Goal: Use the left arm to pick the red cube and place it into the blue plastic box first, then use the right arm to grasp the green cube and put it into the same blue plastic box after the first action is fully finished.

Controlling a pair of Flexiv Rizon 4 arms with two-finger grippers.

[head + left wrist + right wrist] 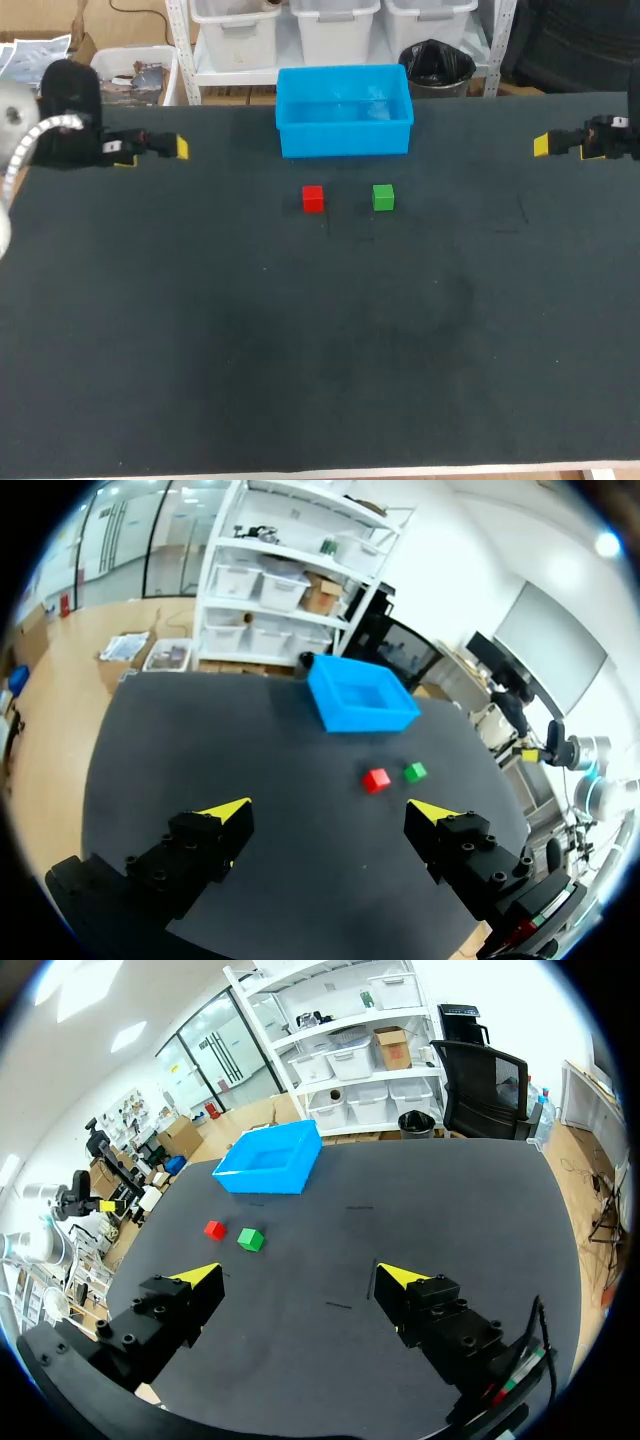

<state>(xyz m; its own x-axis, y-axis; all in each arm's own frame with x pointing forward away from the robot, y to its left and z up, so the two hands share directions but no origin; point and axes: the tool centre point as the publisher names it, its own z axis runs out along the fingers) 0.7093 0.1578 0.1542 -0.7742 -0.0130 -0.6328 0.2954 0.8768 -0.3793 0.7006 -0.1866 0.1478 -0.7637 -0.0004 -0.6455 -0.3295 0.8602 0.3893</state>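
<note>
In the head view we see the red cube (313, 198) and the green cube (383, 197) side by side, not touching, on the black table (300, 350), near the blue plastic box (345, 140). Our left gripper (165, 148) and right gripper (560, 148) hang near the far edge, one at either side, well apart from the cubes.

In the left wrist view our left gripper's (328, 812) fingers stand wide apart, with both cubes ahead and the box beyond.

In the right wrist view our right gripper (300, 1276) is likewise spread, with the green cube (250, 1239) nearer than the red cube (214, 1229).

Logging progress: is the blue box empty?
Empty. The blue box shows only its bare floor; red cube and green cube sit on the table before it.
</note>
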